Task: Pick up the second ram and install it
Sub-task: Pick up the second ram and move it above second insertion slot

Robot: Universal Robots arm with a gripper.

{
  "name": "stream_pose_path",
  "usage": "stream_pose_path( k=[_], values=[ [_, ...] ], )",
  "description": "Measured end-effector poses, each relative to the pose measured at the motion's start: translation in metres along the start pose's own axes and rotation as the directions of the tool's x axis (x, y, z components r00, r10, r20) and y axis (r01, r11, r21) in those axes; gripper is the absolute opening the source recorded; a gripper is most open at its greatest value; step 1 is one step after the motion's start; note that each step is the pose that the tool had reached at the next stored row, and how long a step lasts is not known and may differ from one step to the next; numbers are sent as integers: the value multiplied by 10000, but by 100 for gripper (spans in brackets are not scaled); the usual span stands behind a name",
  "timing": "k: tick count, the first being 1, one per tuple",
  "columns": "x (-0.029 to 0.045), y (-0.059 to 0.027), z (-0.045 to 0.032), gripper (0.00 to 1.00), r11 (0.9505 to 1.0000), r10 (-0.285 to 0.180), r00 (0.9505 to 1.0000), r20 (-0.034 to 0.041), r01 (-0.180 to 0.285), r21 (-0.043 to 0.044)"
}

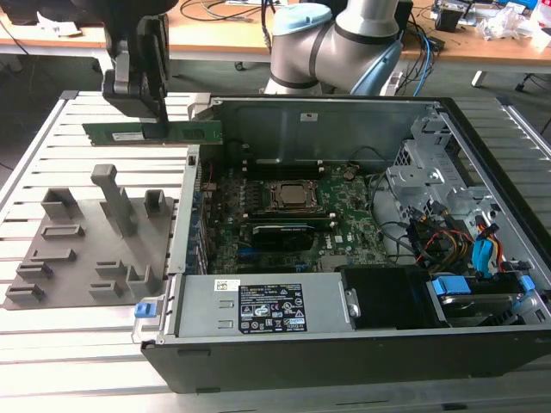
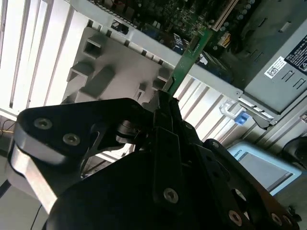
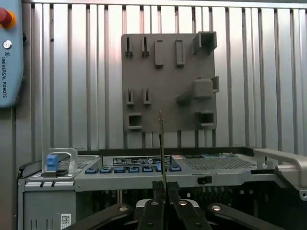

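Hand (image 3: 164,188) clamps second ram (image 1: 194,132): thin, long green stick, held level.

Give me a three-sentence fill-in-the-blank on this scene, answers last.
The gripper is shut on the second ram, a thin ____ board.
The grey holder tray lies on the slatted table, on the exterior view's ____ of the computer case.
The case's side is ____, showing the motherboard.
Missing words: green; left; open.
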State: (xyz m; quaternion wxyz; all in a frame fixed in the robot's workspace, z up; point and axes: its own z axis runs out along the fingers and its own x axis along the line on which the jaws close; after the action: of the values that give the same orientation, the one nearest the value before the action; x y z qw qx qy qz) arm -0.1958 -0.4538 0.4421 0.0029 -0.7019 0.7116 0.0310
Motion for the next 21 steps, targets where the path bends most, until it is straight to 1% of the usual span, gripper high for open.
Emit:
stream_pose_path(
  k=[6,7,11,13,15,16,18,19,20,21],
  values=[
    [-5,-265,-11,14,10000,1,10000,0,-1,-4],
    [-7,-321,-13,14,10000,0,10000,0,0,-5],
    [-10,-409,-16,14,10000,1,10000,0,-1,-7],
    [-12,-508,-20,14,10000,-1,10000,0,1,-10],
    [-13,-556,-22,14,10000,1,10000,0,-1,-11],
    [-15,-611,-24,14,10000,1,10000,0,-1,-13],
    [-16,-663,-26,14,10000,0,10000,-1,0,-15],
    [-19,-721,-28,14,10000,1,10000,0,-1,-17],
    [-22,-801,-31,14,10000,2,10000,-1,-2,-22],
    [-25,-851,-33,14,10000,1,10000,-1,-1,-25]
  ],
)
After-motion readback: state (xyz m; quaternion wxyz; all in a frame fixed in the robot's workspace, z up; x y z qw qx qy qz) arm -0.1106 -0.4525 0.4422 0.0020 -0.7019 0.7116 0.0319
